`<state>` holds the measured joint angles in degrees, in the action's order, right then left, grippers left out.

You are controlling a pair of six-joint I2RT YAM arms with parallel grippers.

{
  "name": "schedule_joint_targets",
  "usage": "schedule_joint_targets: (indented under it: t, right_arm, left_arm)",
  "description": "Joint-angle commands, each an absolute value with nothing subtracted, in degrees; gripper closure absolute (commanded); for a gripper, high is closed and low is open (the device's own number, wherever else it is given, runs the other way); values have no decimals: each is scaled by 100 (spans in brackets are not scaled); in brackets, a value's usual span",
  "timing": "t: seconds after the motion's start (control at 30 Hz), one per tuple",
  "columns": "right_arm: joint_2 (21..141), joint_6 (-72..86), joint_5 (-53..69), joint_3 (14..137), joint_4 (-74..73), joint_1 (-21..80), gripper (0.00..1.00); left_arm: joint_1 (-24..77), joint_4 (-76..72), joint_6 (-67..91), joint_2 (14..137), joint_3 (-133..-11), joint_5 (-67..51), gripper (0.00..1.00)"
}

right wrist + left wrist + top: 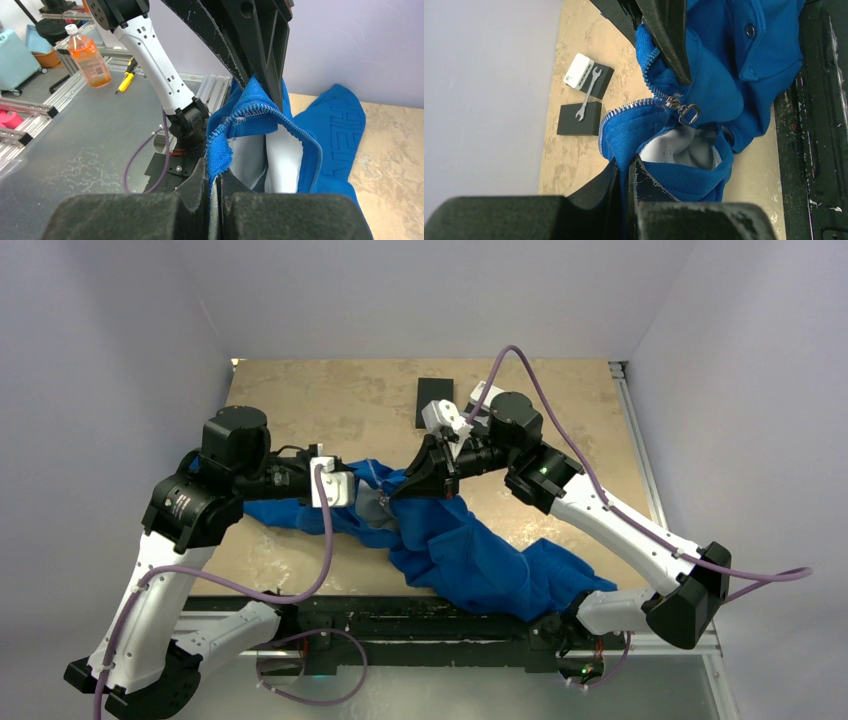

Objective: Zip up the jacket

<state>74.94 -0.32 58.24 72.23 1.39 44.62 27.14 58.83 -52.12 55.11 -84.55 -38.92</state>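
The royal-blue jacket lies bunched across the middle of the table, its pale lining showing where the front gapes. Both grippers hold it lifted near the zipper. My left gripper is shut on a fold of blue fabric beside the silvery zipper teeth. My right gripper is shut on the opposite edge, a toothed edge running down beside it. The zipper slider with its metal pull hangs between the two grips. In the top view the left gripper and right gripper nearly meet.
Black blocks with a wrench and a small white box sit at the far side of the tan table. A black rail runs along the near edge. An orange bottle stands off the table.
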Motion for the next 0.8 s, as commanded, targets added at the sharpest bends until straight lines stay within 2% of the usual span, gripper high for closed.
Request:
schedule_joint_targets:
  t: [0.0, 0.77]
  right_arm:
    - [7330, 156, 5928, 7515, 550, 4442, 100]
    - [7451, 339, 6240, 7564, 679, 4439, 100]
  left_arm:
    - [2742, 5736, -5414, 5427, -8641, -4148, 100]
    - [2741, 5926, -5713, 5425, -8679, -4250, 100]
